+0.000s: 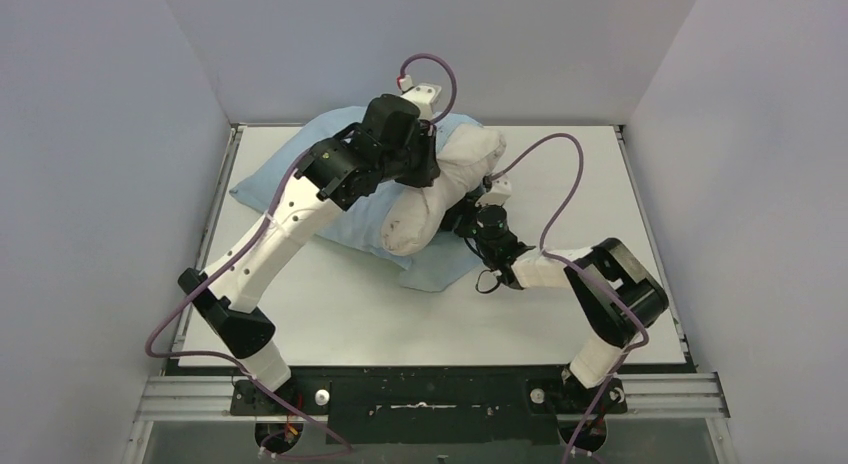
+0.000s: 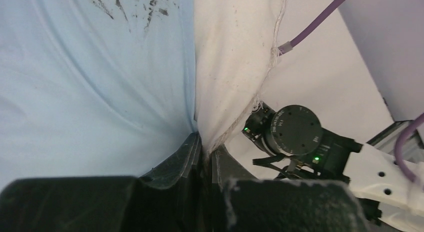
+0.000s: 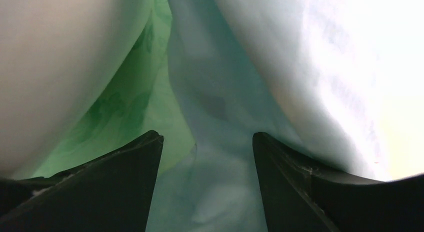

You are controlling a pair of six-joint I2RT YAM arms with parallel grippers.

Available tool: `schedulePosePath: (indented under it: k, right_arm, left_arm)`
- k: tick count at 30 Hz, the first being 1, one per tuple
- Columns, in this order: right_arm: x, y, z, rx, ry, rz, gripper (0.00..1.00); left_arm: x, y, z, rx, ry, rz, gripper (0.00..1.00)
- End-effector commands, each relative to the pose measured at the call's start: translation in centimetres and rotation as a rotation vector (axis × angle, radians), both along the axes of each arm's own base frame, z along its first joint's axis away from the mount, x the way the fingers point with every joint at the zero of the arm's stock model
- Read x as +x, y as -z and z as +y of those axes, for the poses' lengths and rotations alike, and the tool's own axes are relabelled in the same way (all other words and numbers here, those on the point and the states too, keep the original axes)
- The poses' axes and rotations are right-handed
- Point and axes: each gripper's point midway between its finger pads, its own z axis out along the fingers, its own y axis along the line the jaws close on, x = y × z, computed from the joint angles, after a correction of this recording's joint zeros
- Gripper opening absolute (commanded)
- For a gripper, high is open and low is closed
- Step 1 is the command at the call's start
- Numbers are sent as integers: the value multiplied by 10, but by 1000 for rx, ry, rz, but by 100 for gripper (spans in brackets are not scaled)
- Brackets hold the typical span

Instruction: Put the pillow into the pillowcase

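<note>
The off-white, dingy pillow [image 1: 420, 219] lies bent upon the light-blue pillowcase [image 1: 270, 189] at centre frame. The left gripper [image 2: 205, 144] is clamped on the pillow; the right gripper [image 3: 207, 137] jaws stand apart.

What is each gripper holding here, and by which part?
The left gripper is shut on the pillow, pinching its seamed edge. The right gripper is open and holds nothing; pillowcase cloth lies just ahead of it.

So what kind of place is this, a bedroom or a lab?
Probably a robot lab test cell: white table boxed in by plain walls, two arms bolted to a metal rail.
</note>
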Motion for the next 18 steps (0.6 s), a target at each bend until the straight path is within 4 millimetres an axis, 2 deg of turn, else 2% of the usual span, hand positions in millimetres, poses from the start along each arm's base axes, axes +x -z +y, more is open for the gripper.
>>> schedulePosePath:
  k: [1,4,8,12,13,15,17,18]
  right_arm:
    - [34,-54,-3,-17,111,-229,70]
    - [40,-48,5,-10,126,-240,77]
    - [45,-48,18,62,147,-278,82]
    - [59,-48,20,126,215,-285,82]
    - [64,-48,23,135,218,-286,78]
    - [70,-52,28,169,202,-294,59]
    - [71,-64,32,206,160,-327,25]
    - [68,-69,31,212,144,-336,12]
  left_arm:
    - [-15,-98,-12,-378,65,-94,0]
    - [-15,-111,-12,-427,70,-103,0]
    - [-14,-124,-13,-491,68,-102,0]
    - [-17,-128,-16,-550,74,-90,0]
    - [-18,-128,-16,-557,73,-89,0]
    - [-15,-125,-12,-546,57,-94,0]
    - [-10,-121,-4,-528,29,-105,0]
    - [-7,-119,0,-517,14,-109,0]
